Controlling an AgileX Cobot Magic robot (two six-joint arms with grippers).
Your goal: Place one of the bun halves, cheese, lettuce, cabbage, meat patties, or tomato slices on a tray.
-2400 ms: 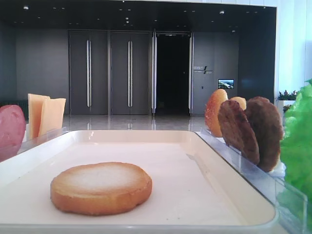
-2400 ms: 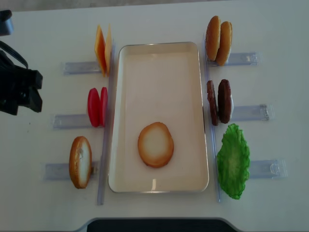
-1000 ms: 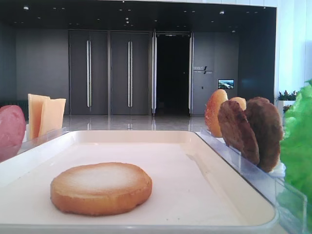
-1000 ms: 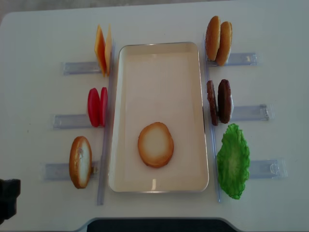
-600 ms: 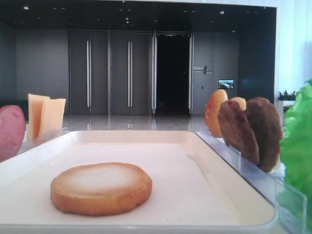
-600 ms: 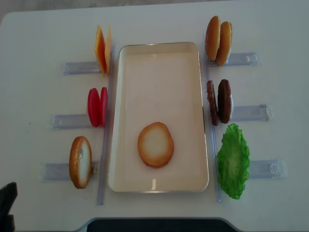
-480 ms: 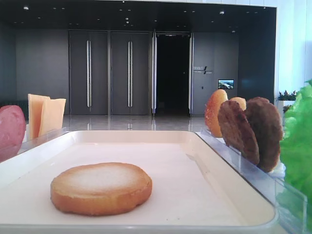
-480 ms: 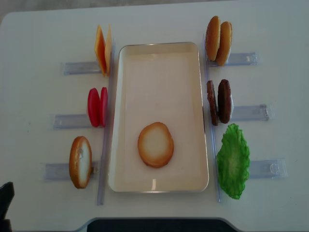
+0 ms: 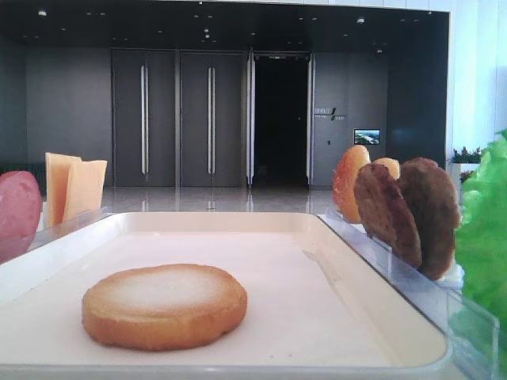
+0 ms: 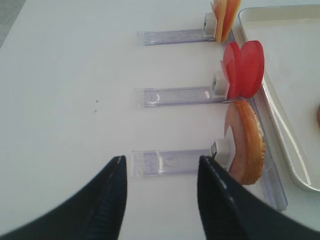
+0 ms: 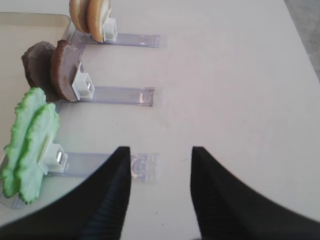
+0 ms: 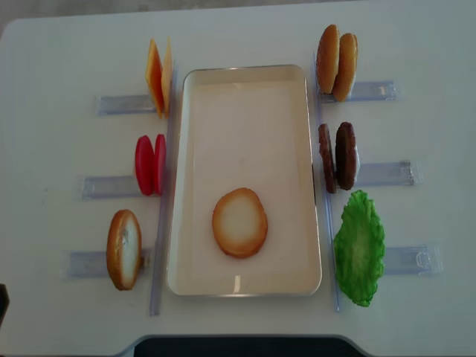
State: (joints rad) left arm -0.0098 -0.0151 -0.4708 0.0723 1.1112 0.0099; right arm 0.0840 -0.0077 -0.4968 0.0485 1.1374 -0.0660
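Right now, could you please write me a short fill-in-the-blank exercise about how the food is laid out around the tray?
1. The only food lying on the tray is a ____.
2. The tomato slices stand on the tray's ____ side in the overhead view.
3. The lettuce is bright ____.
4. Beside the meat patties, the count of discs is ____.

Missing words: bun half; left; green; two

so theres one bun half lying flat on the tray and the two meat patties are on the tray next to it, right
Not quite. The bun half does lie flat on the tray, but the meat patties are not on it. They stand on edge in a clear holder outside the tray's right rim, as the overhead view shows.
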